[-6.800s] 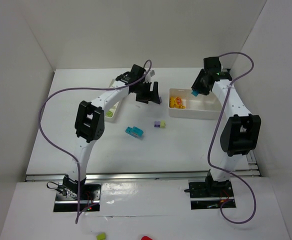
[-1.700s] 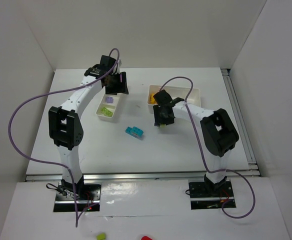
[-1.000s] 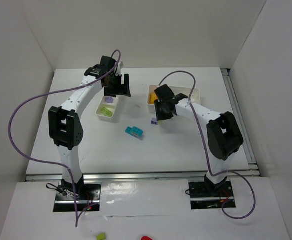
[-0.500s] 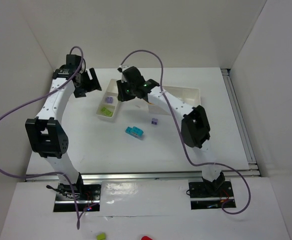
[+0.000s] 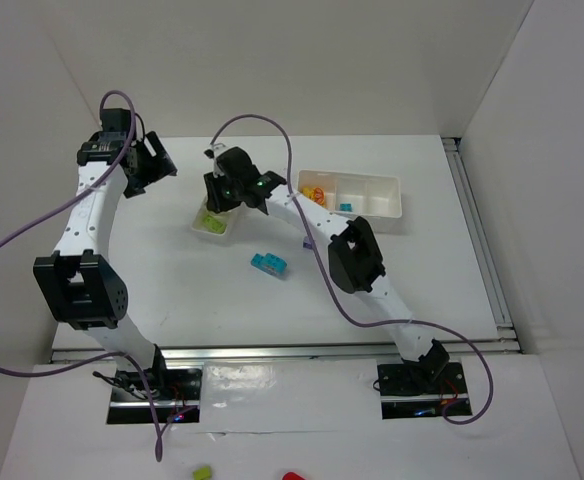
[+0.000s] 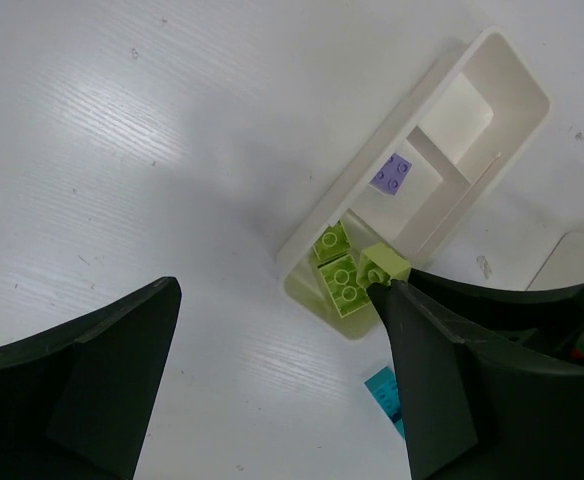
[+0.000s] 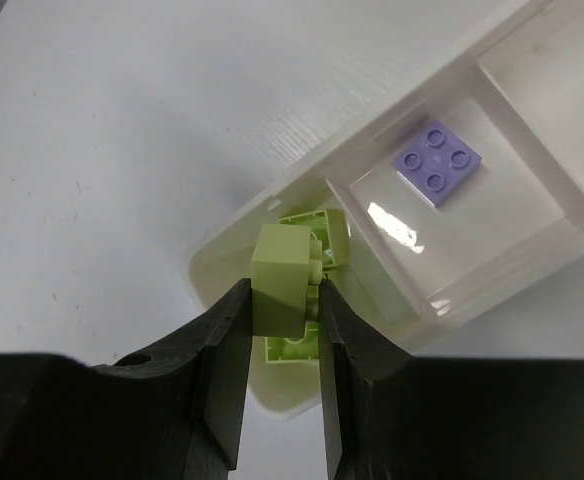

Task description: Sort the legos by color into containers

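Pinching green lego [image 7: 280, 265] over tray [image 7: 302, 172] end: right gripper [image 7: 284, 305]

This reads as a robotics lab test cell, not a home or shop. A bare white table [image 5: 392, 280] is boxed in by plain white panels [image 5: 302, 60] behind it and on both sides. Along the table's near edge runs what seems to be an aluminium rail [image 5: 292, 350], and two white-and-black arms [image 5: 80, 210] stand bolted there on black plates [image 5: 152, 385], trailing purple cables [image 5: 158, 430].
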